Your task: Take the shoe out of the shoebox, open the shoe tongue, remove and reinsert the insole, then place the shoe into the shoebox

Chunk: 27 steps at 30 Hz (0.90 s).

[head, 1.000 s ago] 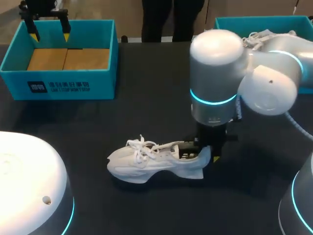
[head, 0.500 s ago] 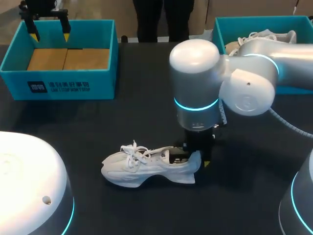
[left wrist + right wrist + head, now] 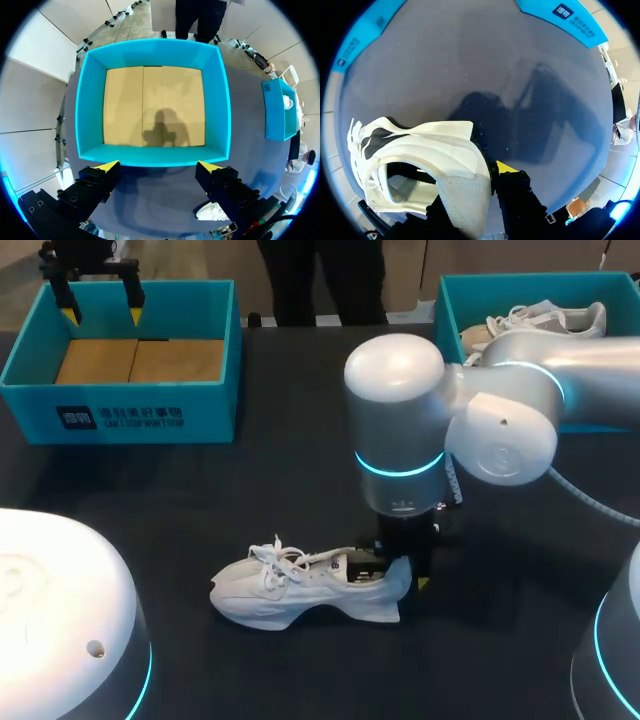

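Shoe point(image 3: 300, 590) is lying mid-worktop point(image 3: 300, 460), outside the shoebox point(image 3: 120, 415) | right pincer point(image 3: 405, 575) is clamping its heel collar | left pincer point(image 3: 159, 166) is hanging spread apart above the shoebox | you're probably handling something light and soft-walled, so be pinching the stiffer heel.

Head cam: high behind, looking down on black tabletop point(image 3: 300, 470). Left wrist: straight down over teal cardboard-floored box point(image 3: 152, 156). Right wrist: close on white laced sneaker point(image 3: 455, 150). Head sees both.
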Each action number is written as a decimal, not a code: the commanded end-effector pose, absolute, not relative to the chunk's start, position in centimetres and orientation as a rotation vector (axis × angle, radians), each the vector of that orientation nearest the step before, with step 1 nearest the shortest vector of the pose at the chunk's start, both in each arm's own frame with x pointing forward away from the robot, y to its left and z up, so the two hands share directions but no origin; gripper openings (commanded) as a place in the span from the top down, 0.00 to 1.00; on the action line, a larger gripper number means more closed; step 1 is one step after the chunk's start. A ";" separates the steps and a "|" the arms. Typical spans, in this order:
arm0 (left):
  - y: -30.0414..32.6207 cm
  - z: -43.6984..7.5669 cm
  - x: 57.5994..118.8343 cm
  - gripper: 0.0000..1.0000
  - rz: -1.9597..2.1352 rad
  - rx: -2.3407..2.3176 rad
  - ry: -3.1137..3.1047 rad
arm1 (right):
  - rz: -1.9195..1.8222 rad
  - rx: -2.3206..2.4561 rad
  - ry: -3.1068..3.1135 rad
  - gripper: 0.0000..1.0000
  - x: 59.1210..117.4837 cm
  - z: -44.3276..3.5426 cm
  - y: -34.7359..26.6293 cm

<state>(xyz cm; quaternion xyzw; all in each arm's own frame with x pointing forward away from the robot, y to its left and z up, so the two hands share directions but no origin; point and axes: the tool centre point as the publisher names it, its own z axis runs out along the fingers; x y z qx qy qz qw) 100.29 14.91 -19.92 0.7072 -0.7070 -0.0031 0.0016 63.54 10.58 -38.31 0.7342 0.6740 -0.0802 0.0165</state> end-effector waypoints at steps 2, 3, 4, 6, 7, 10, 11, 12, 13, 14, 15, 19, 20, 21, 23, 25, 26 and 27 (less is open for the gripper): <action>15.0 -20.0 100.2 0.00 -0.005 2.220 -2.219 | -0.227 2.298 2.119 1.00 63.5 -39.0 10.3; 15.0 -20.0 100.2 0.00 -0.005 2.220 -2.219 | -0.223 2.297 2.123 1.00 63.5 -39.2 10.3; 15.0 -20.0 100.2 0.00 -0.005 2.220 -2.219 | -0.223 2.299 2.123 1.00 63.5 -39.3 10.3; 15.0 -20.0 100.2 0.00 -0.005 2.220 -2.219 | -0.222 2.298 2.125 1.00 63.4 -39.5 10.3; 15.0 -20.0 100.2 0.00 -0.005 2.220 -2.219 | -0.223 2.300 2.126 1.00 63.4 -39.6 10.3; 15.0 -20.0 100.2 0.00 -0.005 2.220 -2.219 | -0.228 2.299 2.126 1.00 63.4 -39.6 10.3; 15.0 -20.0 100.2 0.00 -0.005 2.220 -2.219 | -0.232 2.299 2.125 1.00 63.4 -39.7 10.2; 15.0 -20.0 100.2 0.00 -0.005 2.220 -2.219 | -0.233 2.298 2.125 1.00 63.4 -39.7 10.2; 15.0 -20.0 100.2 0.00 -0.005 2.220 -2.219 | -0.234 2.297 2.125 1.00 63.3 -39.7 10.2; 15.0 -20.0 100.2 0.00 -0.005 2.220 -2.219 | -0.235 2.297 2.125 1.00 63.3 -39.7 10.2; 15.0 -20.0 100.2 0.00 -0.005 2.220 -2.219 | -0.237 2.299 2.125 0.89 63.3 -39.8 10.2; 15.0 -20.0 100.2 0.00 -0.005 2.220 -2.219 | -0.242 2.312 2.118 0.00 63.4 -39.4 10.1; 15.0 -20.0 100.2 0.00 -0.005 2.220 -2.219 | -0.242 2.313 2.116 0.00 63.4 -39.1 10.1; 15.0 -20.0 100.2 0.00 -0.005 2.220 -2.219 | -0.243 2.313 2.115 0.00 63.4 -38.7 10.1; 15.0 -20.0 100.2 0.00 -0.005 2.220 -2.219 | -0.204 2.316 2.129 0.00 63.4 -37.6 10.2; 15.0 -20.0 100.2 0.00 -0.005 2.220 -2.219 | -0.167 2.309 2.164 0.00 63.3 -36.1 10.3; 15.0 -20.0 100.2 0.00 -0.005 2.220 -2.219 | -0.158 2.299 2.168 0.00 63.3 -35.7 10.3; 15.0 -20.0 100.2 0.00 -0.005 2.220 -2.219 | -0.132 2.301 2.203 0.00 63.4 -34.8 10.3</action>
